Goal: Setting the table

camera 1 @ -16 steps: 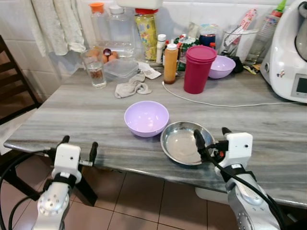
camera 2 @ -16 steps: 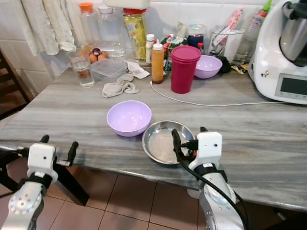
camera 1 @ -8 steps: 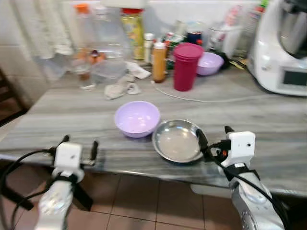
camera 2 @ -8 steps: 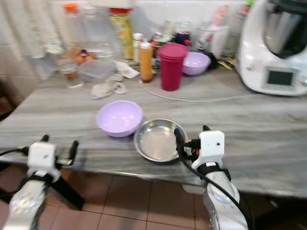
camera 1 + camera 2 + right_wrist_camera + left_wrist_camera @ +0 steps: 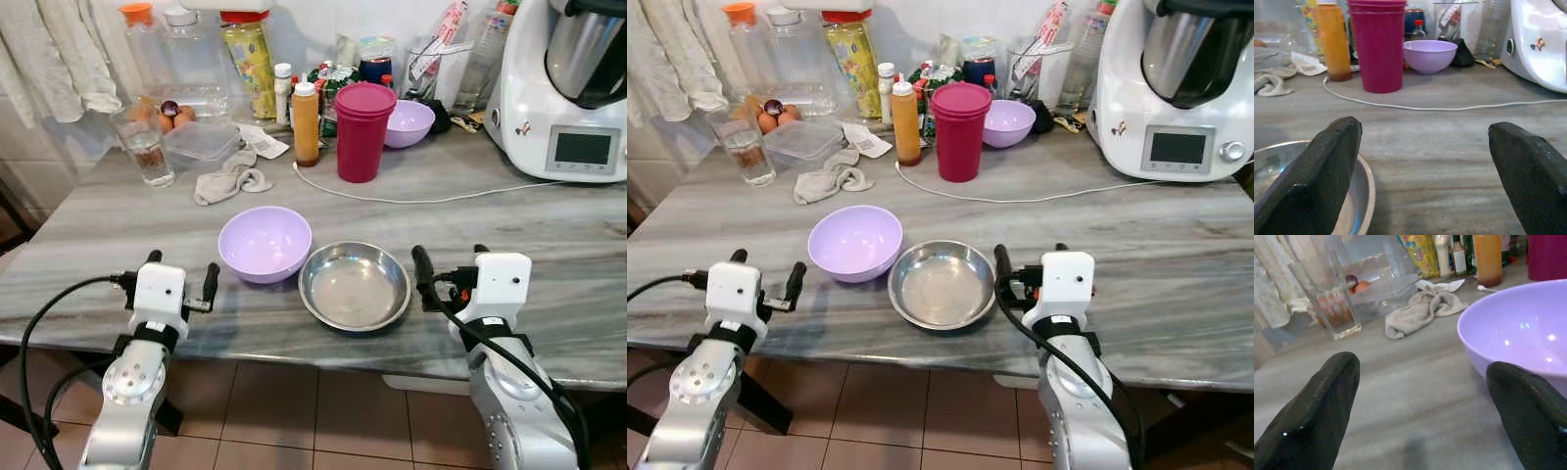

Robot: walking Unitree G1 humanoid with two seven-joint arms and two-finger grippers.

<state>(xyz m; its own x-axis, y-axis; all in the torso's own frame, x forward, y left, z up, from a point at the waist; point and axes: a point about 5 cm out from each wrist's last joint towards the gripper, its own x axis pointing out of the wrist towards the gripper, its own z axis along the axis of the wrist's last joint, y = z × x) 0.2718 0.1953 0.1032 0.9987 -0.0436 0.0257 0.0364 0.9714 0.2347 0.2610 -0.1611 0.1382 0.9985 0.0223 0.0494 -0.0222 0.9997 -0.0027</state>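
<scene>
Head views: grey marble-pattern table (image 5: 549, 225) spans the frame. Steel bowl (image 5: 354, 285) sits at lower centre near the front edge; purple bowl (image 5: 265, 242) just to its upper left, rims touching or nearly so, cannot tell which. Second purple bowl (image 5: 409, 122) at upper centre, beside a stack of magenta cups (image 5: 363, 131). Orange bottle (image 5: 305, 122) left of the cups; crumpled grey rag (image 5: 230, 178) and a glass tumbler (image 5: 144, 147) in the upper left. White cable (image 5: 421, 198) runs across the table behind the bowls toward the white kitchen machine (image 5: 573, 88) at upper right. Left gripper (image 5: 182, 277) at lower left, at the front table edge, fingers spread wide, holding nothing; in its wrist view the purple bowl lies just beyond one finger. Right gripper (image 5: 451, 262) at lower right, just beside the steel bowl's rim, fingers likewise apart and empty; its wrist view shows the steel bowl's rim next to one finger (image 5: 1327, 171).
</scene>
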